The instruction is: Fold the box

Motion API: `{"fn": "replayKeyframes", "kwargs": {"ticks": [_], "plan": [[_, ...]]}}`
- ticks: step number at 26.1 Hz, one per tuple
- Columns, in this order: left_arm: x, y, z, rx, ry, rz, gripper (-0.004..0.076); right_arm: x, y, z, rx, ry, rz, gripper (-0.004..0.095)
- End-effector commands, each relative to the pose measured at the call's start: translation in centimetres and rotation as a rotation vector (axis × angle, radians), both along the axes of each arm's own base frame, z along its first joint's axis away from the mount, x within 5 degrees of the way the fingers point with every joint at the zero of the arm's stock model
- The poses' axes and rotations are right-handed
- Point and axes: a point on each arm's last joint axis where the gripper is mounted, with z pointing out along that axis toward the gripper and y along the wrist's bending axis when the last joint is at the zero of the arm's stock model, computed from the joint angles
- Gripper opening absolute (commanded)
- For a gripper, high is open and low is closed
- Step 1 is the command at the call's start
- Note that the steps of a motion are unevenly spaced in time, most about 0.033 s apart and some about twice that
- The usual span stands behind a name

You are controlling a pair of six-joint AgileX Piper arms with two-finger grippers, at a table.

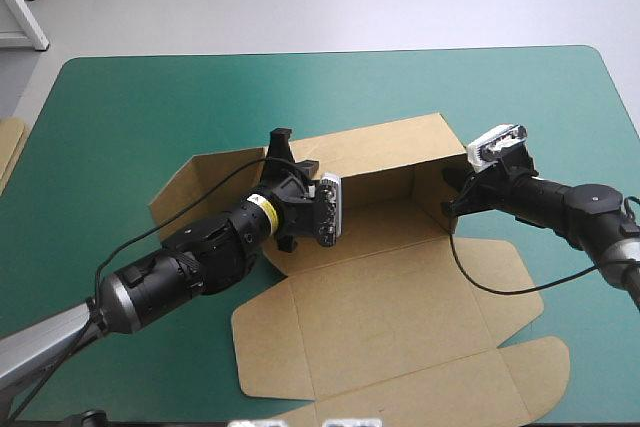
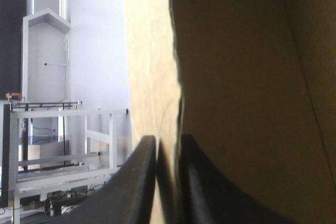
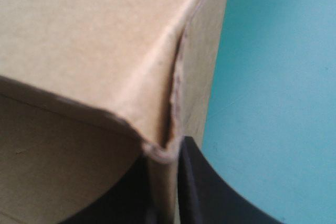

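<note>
The teal-green table [image 1: 140, 97] fills the scene, and the brown box [image 1: 400, 327] sits right at its middle, reaching toward the near edge. Far wall is up, right wall is up, the lid panel lies flat on the near side, and the left flap stands at a slant. The left gripper [image 2: 168, 142] is opening at the far wall's left end, board edge still between its black fingers. The right gripper [image 3: 164, 153] is clamped, biting the far right corner where two walls meet. A sliver of spare board [image 1: 8, 152] peeks in at the table's left edge.
</note>
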Motion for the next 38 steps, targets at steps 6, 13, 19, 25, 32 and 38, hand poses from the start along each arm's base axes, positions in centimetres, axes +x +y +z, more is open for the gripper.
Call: {"fn": "replayKeyframes", "kwargs": {"ticks": [6, 13, 19, 25, 32, 38], "plan": [[-1.4, -0.8, 2.2, -0.08, -0.058, -0.084, 0.044, -0.7, 1.2, 1.8, 0.09, -0.032, 0.089, -0.0017], [-5.1, -2.1, 3.7, -0.049, -0.074, -0.144, 0.0441, -0.3, 1.1, 1.2, 0.099, -0.003, 0.066, -0.0019], [-8.3, -2.2, 7.1, -0.078, -0.09, -0.15, 0.0441, 0.2, 0.9, 0.7, 0.1, 0.019, 0.038, -0.0019], [-10.4, -1.8, 9.1, -0.218, 0.149, -0.069, 0.044, 0.3, 0.9, 0.7, 0.105, 0.022, 0.024, -0.0019], [-7.7, 2.6, 15.7, -0.573, 0.171, 0.112, 0.0437, 0.3, 0.9, 0.7, 0.103, 0.026, 0.024, -0.0019], [-3.5, 8.8, 19.0, -0.777, 0.136, 0.378, 0.0438, 0.2, 0.9, 0.6, 0.115, 0.043, 0.015, -0.0019]]}}
